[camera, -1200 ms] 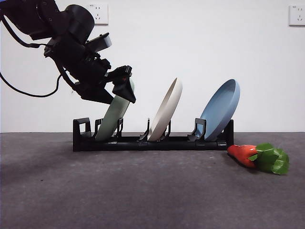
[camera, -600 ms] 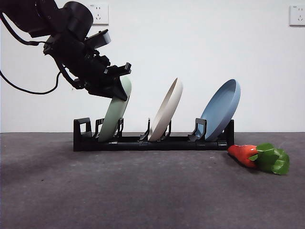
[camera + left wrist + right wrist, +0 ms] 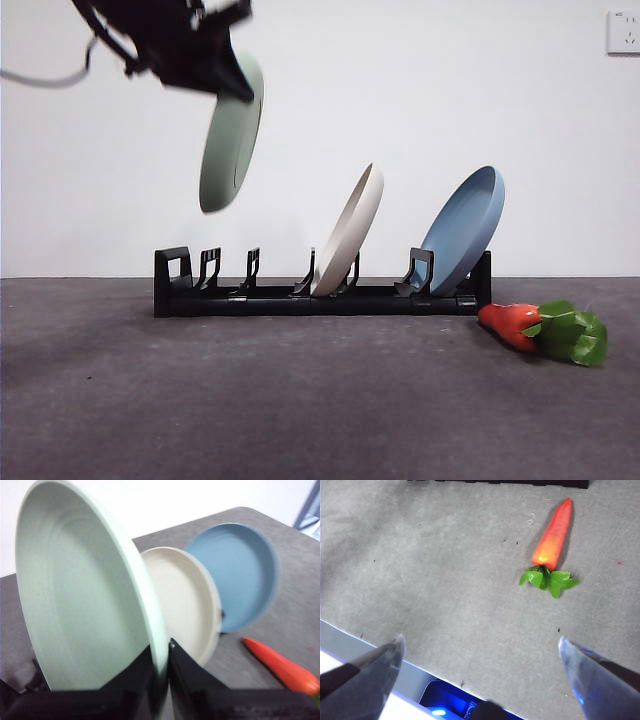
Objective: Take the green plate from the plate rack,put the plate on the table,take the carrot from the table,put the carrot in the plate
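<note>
My left gripper (image 3: 228,72) is shut on the rim of the green plate (image 3: 230,135) and holds it on edge in the air, well above the left end of the plate rack (image 3: 320,298). In the left wrist view the green plate (image 3: 85,600) fills the near side, its rim pinched between the jaws of that gripper (image 3: 161,667). The carrot (image 3: 545,328) lies on the table (image 3: 300,400) right of the rack. The right wrist view shows the carrot (image 3: 552,540) ahead of my open, empty right gripper (image 3: 480,652), which hovers over the table's edge.
A cream-white plate (image 3: 350,232) and a blue plate (image 3: 465,228) lean in the rack's middle and right slots; both also show in the left wrist view, the cream plate (image 3: 185,600) and the blue plate (image 3: 240,570). Wall sockets (image 3: 622,30) are on the white wall.
My left gripper has lifted the green plate up out of the rack's left slot, from resting in it to hanging clear above it. The carrot and other plates have not moved.
</note>
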